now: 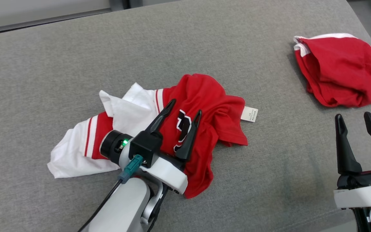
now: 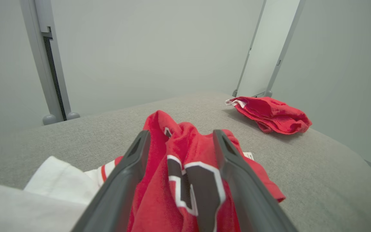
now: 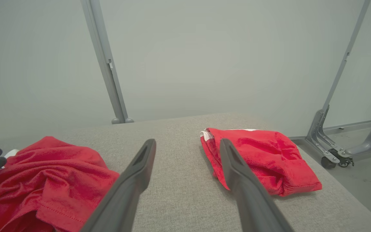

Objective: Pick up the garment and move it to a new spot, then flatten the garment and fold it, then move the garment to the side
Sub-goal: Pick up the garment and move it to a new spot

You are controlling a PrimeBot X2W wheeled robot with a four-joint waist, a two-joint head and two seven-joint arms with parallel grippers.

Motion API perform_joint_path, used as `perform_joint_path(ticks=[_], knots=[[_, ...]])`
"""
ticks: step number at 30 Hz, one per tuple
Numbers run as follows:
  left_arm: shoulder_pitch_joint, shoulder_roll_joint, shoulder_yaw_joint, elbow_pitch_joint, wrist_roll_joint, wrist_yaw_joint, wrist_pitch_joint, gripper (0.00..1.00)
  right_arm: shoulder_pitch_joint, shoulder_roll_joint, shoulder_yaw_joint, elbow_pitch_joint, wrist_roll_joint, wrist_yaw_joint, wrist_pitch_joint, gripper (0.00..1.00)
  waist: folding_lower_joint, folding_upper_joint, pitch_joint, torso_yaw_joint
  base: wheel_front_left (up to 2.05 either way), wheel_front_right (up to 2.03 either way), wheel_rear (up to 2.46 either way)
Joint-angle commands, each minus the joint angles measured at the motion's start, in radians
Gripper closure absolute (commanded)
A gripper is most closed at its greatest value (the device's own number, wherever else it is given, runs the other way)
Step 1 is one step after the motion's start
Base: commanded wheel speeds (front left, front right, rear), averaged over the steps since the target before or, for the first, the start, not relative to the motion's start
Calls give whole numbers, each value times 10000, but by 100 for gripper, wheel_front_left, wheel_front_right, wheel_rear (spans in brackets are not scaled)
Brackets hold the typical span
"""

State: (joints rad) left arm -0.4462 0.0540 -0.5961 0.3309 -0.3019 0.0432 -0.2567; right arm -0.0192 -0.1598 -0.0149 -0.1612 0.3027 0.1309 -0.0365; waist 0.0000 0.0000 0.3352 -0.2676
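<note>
The garment (image 1: 211, 106) is lying in a crumpled heap in the middle of the head view, on the grey table (image 1: 76, 58). It is red with white sleeves and a black and white mark on the front. A small white label (image 1: 249, 114) is sticking out at its right edge. The garment is bunched up and wrinkled, not flat and not folded.

The left claw (image 1: 186, 107) is showing at the bottom middle of the frame and is hanging right over the heap. Its two fingers are spread wide, and they are pinching nothing. In the left wrist view, red cloth is showing low in the frame, in the gap between the fingers. I cannot tell if the tips are touching the cloth.

The right claw (image 1: 353, 115) is sitting in the lower right corner of the head view, over bare table. Its fingers are spread apart too, and it is holding nothing.

Another red cloth (image 1: 340, 69) is lying in the upper right of the frame, well apart from the heap. It is looking folded over.

So I am thinking the job is only at its start. The left claw is looking ready for the first grab. The picking up, moving, flattening, folding and pushing to the side are all waiting to be done.
</note>
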Motion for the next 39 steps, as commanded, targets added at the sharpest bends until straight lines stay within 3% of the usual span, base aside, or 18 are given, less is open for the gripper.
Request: perform_joint_path(ticks=[1, 11, 18, 24, 39], knots=[[225, 203, 198, -293, -19, 155, -49, 0, 50, -103, 8, -58, -55, -5, 51, 0, 0, 0, -435, 457, 0, 0, 0], [1751, 1093, 2272, -2080, -250, 1108, -87, 0, 551, -327, -115, -447, -259, -5, 672, 0, 0, 0, -1599, 1803, 0, 0, 0], [2914, 1582, 3475, -2329, -737, 725, -78, 0, 969, -332, -26, -701, -334, -5, 1080, 0, 0, 0, -2228, 2287, 0, 0, 0], [3664, 1832, 3857, -2445, -866, 387, -79, 0, 1276, -341, 4, -766, -318, -5, 1350, 0, 0, 0, -2603, 2354, 0, 0, 0], [4895, 1889, 3711, -2691, -795, 662, 101, 0, 1878, -490, 103, -698, -311, -5, 1521, 0, 0, 0, -3499, 2264, 0, 0, 0]])
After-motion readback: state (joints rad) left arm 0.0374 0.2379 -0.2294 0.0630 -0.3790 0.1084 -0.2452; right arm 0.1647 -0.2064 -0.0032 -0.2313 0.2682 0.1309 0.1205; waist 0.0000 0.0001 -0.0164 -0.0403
